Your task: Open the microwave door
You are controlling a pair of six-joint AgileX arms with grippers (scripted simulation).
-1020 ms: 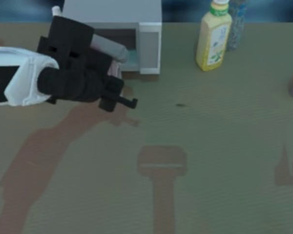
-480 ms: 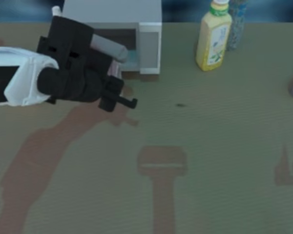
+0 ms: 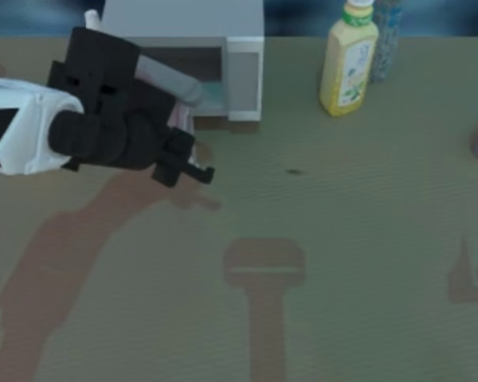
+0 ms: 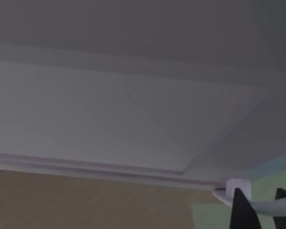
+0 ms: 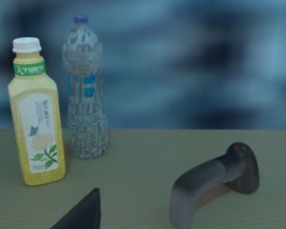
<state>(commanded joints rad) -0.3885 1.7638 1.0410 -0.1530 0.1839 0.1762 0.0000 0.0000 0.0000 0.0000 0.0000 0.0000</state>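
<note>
- Microwave (image 3: pixel 187 20) sits at the upper left of the top view, at the far edge of our surface (image 3: pixel 342 239); its grey control panel (image 3: pixel 244 78) faces us at the box's right end.
- Its door (image 3: pixel 169 77) stands partly swung out from the front, slanting up-left from near the cavity mouth, and a strip of teal floor shows between door and panel.
- In the left wrist view the door (image 4: pixel 124 119) fills most of the frame as a flat pale pane with a framed border.
- Our left gripper (image 4: pixel 262 210) is at the door's edge: two dark fingertips (image 4: pixel 241 212) flank the pale bar handle (image 4: pixel 257 204) at the lower right of that view, so our jaws stand narrow, closed around the handle.
- From above, the left arm's black wrist block covers the microwave's left front, and its white forearm runs off the frame's left edge.
- Our right arm is parked off the right side; only a dark tip (image 5: pixel 81 214) shows at the bottom of the right wrist view, and we cannot tell how its jaws stand.
- Yellow bottle (image 3: pixel 349 64) with a white cap stands at the upper right of centre, just beside a clear bottle (image 3: pixel 386 36) behind it.
- Dark curved object (image 5: pixel 214 183) lies on the surface near the right edge.
</note>
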